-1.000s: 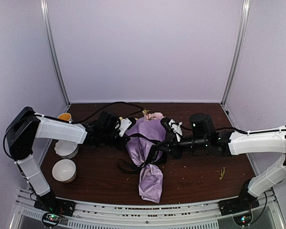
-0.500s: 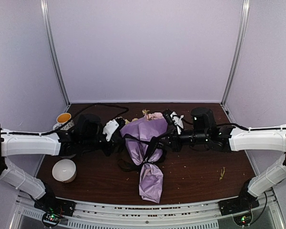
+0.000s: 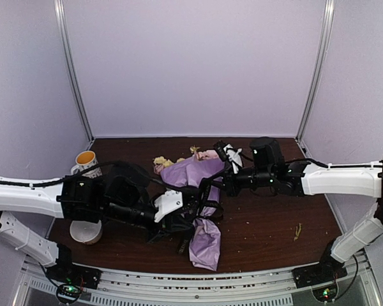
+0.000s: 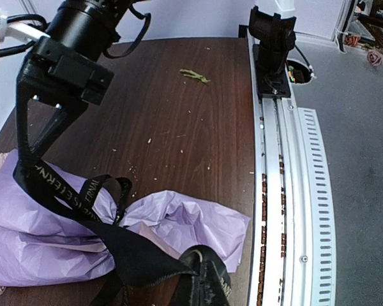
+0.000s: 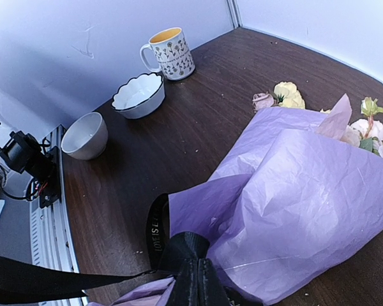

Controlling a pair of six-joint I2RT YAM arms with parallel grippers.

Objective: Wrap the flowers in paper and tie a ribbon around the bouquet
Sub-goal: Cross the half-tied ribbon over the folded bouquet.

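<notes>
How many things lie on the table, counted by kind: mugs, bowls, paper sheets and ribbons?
Mug: 1
Bowls: 2, a scalloped bowl and a plain bowl
Paper: 1
Ribbon: 1
Total: 5

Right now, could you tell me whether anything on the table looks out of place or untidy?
A loose green stem piece lies alone on the table, right of the paper, with small crumbs scattered on the wood. Two blooms, yellow and pink, lie just outside the paper's edge instead of inside the wrap.
</notes>
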